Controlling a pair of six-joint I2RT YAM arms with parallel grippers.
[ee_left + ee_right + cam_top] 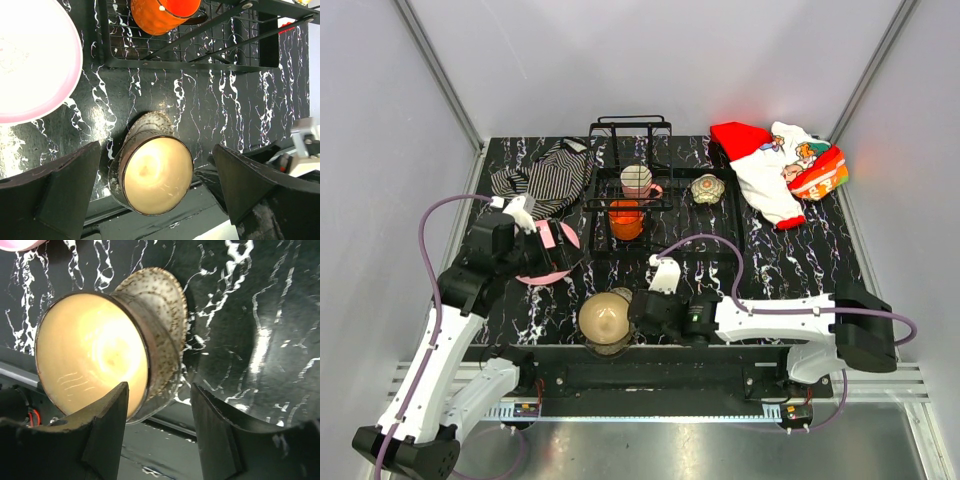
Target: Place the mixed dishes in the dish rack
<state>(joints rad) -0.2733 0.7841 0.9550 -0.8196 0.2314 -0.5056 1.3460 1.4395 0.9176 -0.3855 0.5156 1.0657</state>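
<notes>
Standing upright at the top view's bottom centre, the brownish speckled ceramic bowl [604,316] looks stiff, slick and breakable. The right gripper [159,388] straddles its rim wall, the sensible hold, jaws part-open. The left gripper [156,147] gapes wide.

Left arm [432,358] jaws wide apart, right arm [772,318] jaws half-spread.
</notes>
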